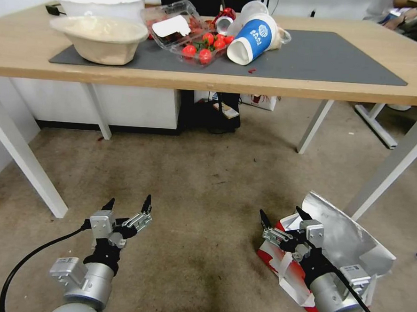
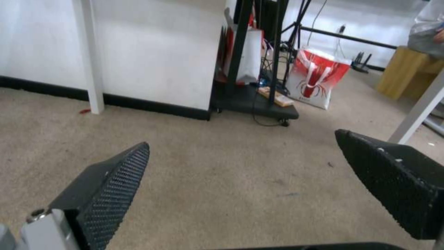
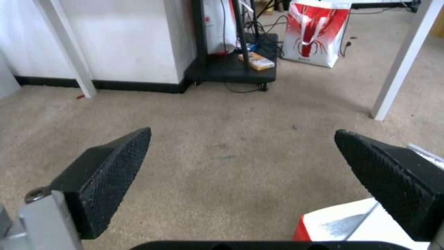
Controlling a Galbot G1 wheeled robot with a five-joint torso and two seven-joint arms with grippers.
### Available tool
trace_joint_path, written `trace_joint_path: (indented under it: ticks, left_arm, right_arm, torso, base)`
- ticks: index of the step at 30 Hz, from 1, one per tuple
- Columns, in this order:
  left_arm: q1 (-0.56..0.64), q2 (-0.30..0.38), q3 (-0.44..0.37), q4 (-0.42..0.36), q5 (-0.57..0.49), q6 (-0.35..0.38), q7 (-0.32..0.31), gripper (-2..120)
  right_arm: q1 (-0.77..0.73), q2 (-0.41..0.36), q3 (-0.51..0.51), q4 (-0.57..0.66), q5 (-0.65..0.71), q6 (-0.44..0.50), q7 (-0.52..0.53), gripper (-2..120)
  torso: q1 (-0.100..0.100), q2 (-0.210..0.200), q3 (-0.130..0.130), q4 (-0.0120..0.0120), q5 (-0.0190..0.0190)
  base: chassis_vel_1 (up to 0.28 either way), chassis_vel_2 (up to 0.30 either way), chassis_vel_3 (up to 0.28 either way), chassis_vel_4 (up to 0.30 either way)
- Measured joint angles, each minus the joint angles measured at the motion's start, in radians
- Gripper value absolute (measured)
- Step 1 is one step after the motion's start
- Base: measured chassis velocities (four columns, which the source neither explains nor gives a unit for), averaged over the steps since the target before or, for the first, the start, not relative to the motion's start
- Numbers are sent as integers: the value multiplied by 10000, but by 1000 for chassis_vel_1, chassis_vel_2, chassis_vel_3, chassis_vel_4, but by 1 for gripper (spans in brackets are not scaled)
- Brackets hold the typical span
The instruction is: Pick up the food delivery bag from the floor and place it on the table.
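The food delivery bag sits on the floor at the robot's right, near a white leg of the counter, its mouth open so that the silver foil lining shows above the red and white sides. The right gripper hangs low just above the bag's near left corner, its fingers spread wide and holding nothing; in the right wrist view a white and red corner of the bag lies just beneath one fingertip, with bare carpet between the two. The left gripper hovers over bare floor well apart from the bag, its fingers likewise wide and empty. On the counter's dark grey mat lie a tipped blue-and-white paper cup, a clear tray of red cherry tomatoes, and two pale bowls. Beyond the counter, on the floor beside a dark wheeled stand, stands a second red and white bag with a lobster print.
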Motion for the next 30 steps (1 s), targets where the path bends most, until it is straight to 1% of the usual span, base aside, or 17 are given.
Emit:
trace_joint_path:
  ticks: [9,11,13,14,15,17,18,19,20,21,22,23,25,26,27,28,30]
  left_arm:
    - [-73,56,-20,110,-40,-11,0,100]
    - [-83,50,-4,153,-36,-94,25,100]
    - [-96,81,-1,153,26,-114,110,100]
    - [-96,81,-1,153,26,-114,110,100]
    - [-108,102,-9,153,81,-107,130,100]
    - [-126,117,-11,155,192,-12,119,100]
    - [-126,117,-11,155,192,-12,119,100]
    - [-136,112,0,161,226,9,98,100]
    - [-141,93,32,186,263,29,59,100]
    - [-141,93,32,186,263,29,59,100]
    - [-143,65,64,195,299,52,25,100]
    - [-143,65,64,195,299,52,25,100]
    - [-145,12,135,197,342,119,-47,100]
    - [-148,4,149,192,342,157,-78,100]
    - [-148,4,149,192,342,157,-78,100]
    - [-159,5,154,190,343,195,-111,100]
    - [-169,16,151,190,343,241,-129,100]
  right_arm:
    - [46,4,-19,-87,-12,0,24,100]
    - [71,-168,-8,-70,198,23,96,100]
    - [467,-859,511,-3,791,31,183,100]
    - [467,-859,511,-3,791,31,183,100]
    - [683,-1283,944,-62,1042,9,135,100]
    - [1056,-2619,2170,-593,1962,-66,-153,100]
    - [1056,-2619,2170,-593,1962,-66,-153,100]
    - [1164,-3189,2627,-943,2377,-60,-319,100]
    - [1329,-4002,3101,-1540,2922,-52,-542,100]
    - [1329,-4002,3101,-1540,2922,-52,-542,100]
    - [1475,-4549,3325,-1999,3269,-52,-819,100]
    - [1475,-4549,3325,-1999,3269,-52,-819,100]
    - [1947,-5757,3453,-3181,3882,-74,-1485,100]
    - [2217,-6210,3294,-3739,4046,-60,-1751,100]
    - [2217,-6210,3294,-3739,4046,-60,-1751,100]
    - [2515,-6650,3017,-4346,4159,-35,-1998,100]
    - [2844,-7141,2655,-5151,4161,48,-2282,100]
  torso:
    - [-12,-15,0,0,0]
    - [-11,-8,0,-3,0]
    - [-12,9,-1,0,2]
    - [-12,9,-1,0,2]
    - [-11,15,0,2,1]
    - [-10,25,0,1,5]
    - [-10,25,0,1,5]
    - [-9,29,0,0,6]
    - [-9,35,0,-2,3]
    - [-9,35,0,-2,3]
    - [-8,38,0,-1,4]
    - [-8,38,0,-1,4]
    - [-6,47,0,1,3]
    - [-5,51,1,2,1]
    - [-5,51,1,2,1]
    - [-3,54,0,1,6]
    - [-2,57,1,2,4]
  base:
    - [0,0,0,0]
    - [0,0,0,0]
    - [0,0,0,0]
    - [0,0,0,0]
    - [0,0,0,0]
    - [0,0,0,0]
    - [0,0,0,0]
    - [0,0,0,0]
    - [0,0,0,0]
    - [0,0,0,0]
    - [0,0,0,0]
    - [0,0,0,0]
    - [0,0,0,0]
    - [0,0,0,0]
    - [0,0,0,0]
    - [0,0,0,0]
    - [0,0,0,0]
